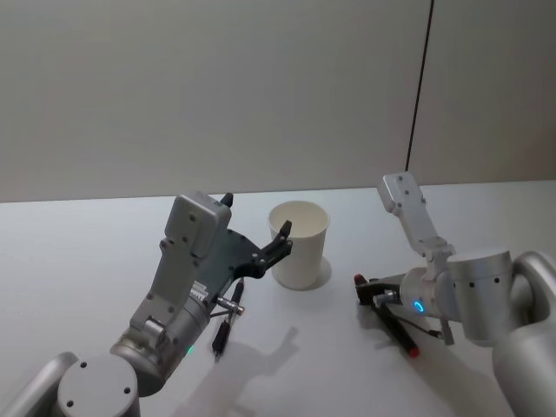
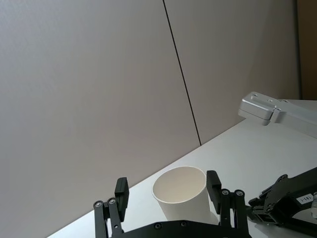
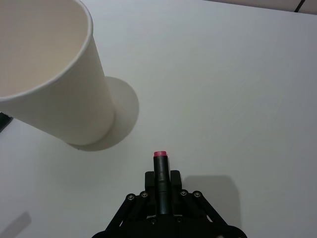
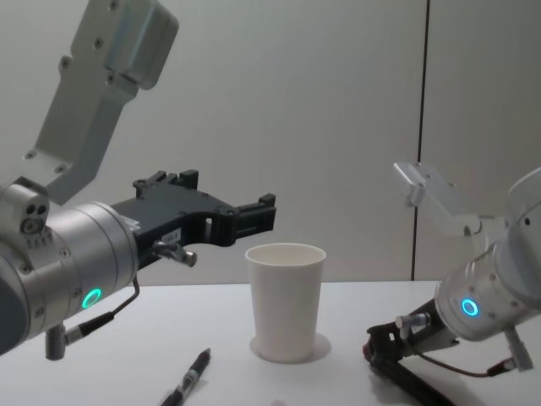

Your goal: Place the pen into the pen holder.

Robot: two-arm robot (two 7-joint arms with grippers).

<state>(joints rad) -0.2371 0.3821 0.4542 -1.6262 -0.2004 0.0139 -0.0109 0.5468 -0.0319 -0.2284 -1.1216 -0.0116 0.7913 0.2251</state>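
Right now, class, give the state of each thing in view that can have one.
White paper cup: upright on the white table, nothing inside.
Left tool: open, raised beside the cup.
Black pen with pink end: gripped, low over the table.
Right tool: shut on the pink-ended pen.
Second black pen: lying flat on the table, free.

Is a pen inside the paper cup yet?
No: the pen holder shows an empty mouth in the left wrist view, and the right gripper clamps the red-tipped pen outside it.
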